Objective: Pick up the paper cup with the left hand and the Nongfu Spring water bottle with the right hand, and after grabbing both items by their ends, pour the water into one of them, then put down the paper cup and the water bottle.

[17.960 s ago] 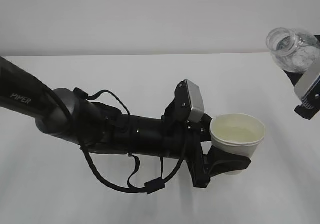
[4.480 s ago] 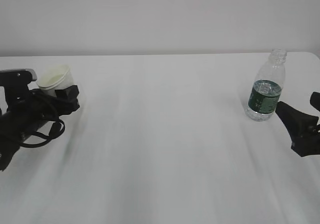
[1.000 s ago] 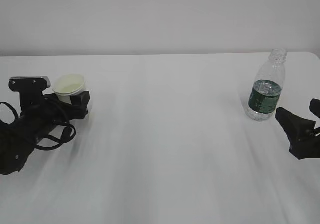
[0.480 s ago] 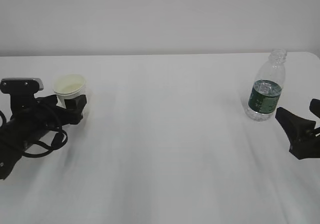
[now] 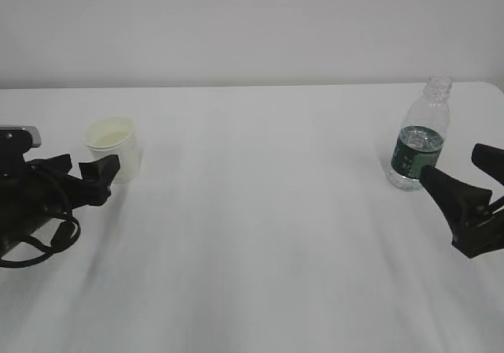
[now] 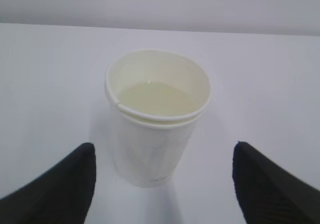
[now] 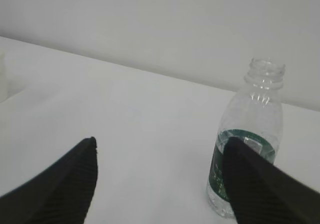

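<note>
Exterior camera first: the white table (image 5: 260,235) carries the paper cup (image 5: 113,148) upright on its left side and the Nongfu Spring water bottle (image 5: 420,136) upright, capless, far off on the right. The left hand (image 5: 83,172) lies low at the left edge, its black fingers (image 5: 101,172) spread apart and pointing at the cup, with one tip just beside the cup's lower wall; nothing is gripped. The right hand (image 5: 466,183) sits at the right edge, its fingers wide apart, one tip overlapping the bottle's base in this view; whether it touches cannot be told.

Left wrist camera: the paper cup (image 6: 156,116) stands free between the two fingertips (image 6: 55,184), clear gaps on both sides. The water (image 6: 157,98) fills it partway.

Right wrist camera: the bottle (image 7: 247,139) stands on the table beside the right-side fingertip (image 7: 265,184), which hides part of its lower body. The other fingertip is well apart from it, the jaws spread wide and holding nothing.
</note>
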Available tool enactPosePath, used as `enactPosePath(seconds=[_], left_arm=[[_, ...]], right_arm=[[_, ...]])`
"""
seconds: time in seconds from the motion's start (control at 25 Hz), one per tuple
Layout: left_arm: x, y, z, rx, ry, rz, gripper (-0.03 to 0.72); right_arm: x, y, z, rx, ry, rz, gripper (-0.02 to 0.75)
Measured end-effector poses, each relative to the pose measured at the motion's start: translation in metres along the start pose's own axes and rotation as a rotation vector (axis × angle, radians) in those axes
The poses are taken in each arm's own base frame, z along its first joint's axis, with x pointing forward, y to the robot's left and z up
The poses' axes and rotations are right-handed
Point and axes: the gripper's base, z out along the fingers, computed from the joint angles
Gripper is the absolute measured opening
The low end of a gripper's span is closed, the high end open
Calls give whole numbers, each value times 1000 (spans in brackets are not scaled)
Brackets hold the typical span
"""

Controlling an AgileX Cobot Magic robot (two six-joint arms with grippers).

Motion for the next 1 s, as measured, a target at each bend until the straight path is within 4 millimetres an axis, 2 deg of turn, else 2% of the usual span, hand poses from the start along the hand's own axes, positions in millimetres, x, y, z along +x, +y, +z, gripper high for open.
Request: enactPosePath(seconds=[0.28, 0.64, 0.8, 1.0], left_arm=[[-37, -8, -14, 41, -122, 8, 578], [-81, -26, -36, 162, -275, 67, 567], [-99, -30, -46, 179, -346, 74, 562], [-116, -31, -58, 164, -384, 67, 557]], right_arm=[[-24, -2, -5, 14, -113, -46, 590], [-62, -16, 7, 69, -264, -78, 569], [-70, -21, 13, 88, -270, -74, 526], [-73, -26, 15, 116, -183, -76, 519]])
